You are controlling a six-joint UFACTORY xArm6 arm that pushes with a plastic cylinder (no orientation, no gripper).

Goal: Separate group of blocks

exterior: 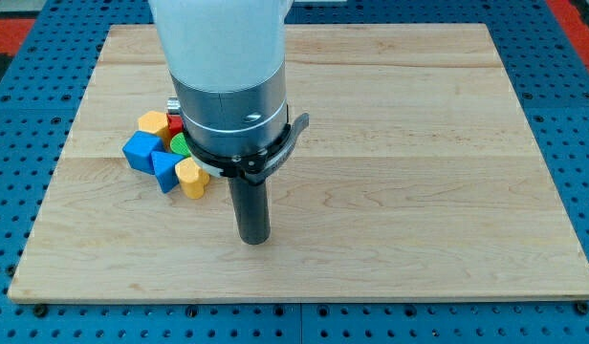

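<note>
Wooden board (447, 143) on blue pegboard is carrying a tight cluster at the view's left: yellow block (153, 122), blue block (141, 151), second blue block (165, 169), yellow block at the front (191, 178), with red (175, 122) and green (181, 145) partly hidden. You are holding my tip (252, 237) apart, to the cluster's right and lower, likely lining up a push; no pincer exists, only a rod.
</note>
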